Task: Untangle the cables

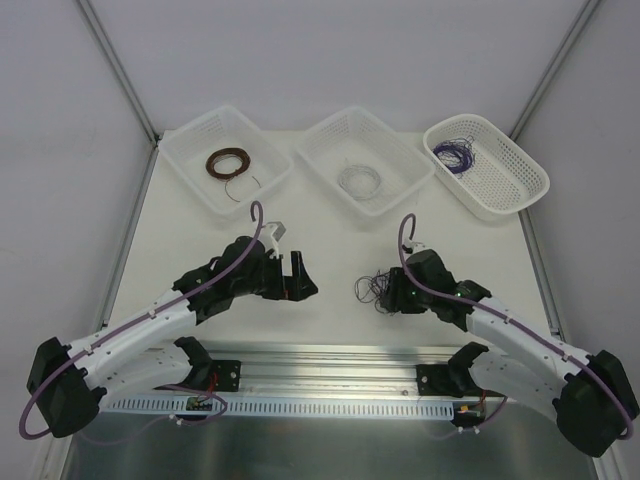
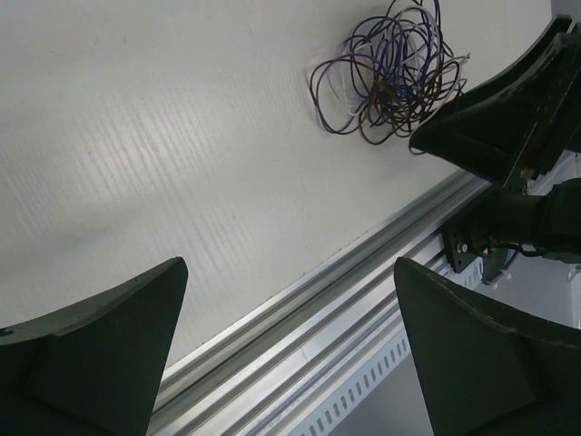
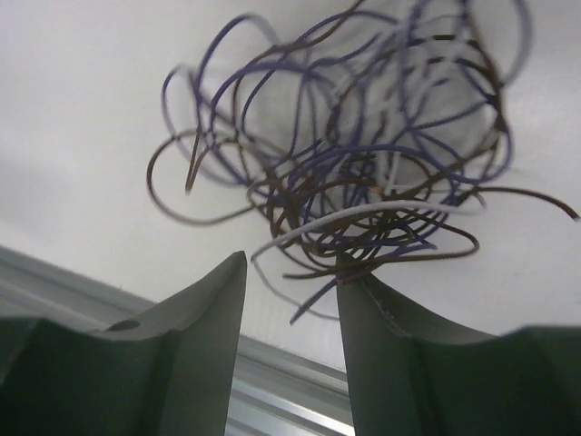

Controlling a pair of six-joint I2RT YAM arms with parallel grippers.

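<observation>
The cables (image 1: 370, 288) are a small scribble of thin purple, dark brown and whitish wires lying on the white table, right of centre near the front rail. My right gripper (image 1: 386, 294) sits at the clump's right edge. In the right wrist view it (image 3: 290, 262) is open, with the clump (image 3: 363, 173) just past the fingertips and a few loose wire ends reaching between the jaws. My left gripper (image 1: 305, 280) is wide open and empty, left of the clump. In the left wrist view it (image 2: 289, 265) is far from the clump (image 2: 390, 73).
Three white baskets stand at the back: the left (image 1: 190, 150) holds a brown ring coil (image 1: 228, 163), the middle (image 1: 395, 150) a whitish coil (image 1: 360, 182), the right (image 1: 520, 180) a purple coil (image 1: 455, 155). An aluminium rail (image 1: 330, 360) runs along the near edge.
</observation>
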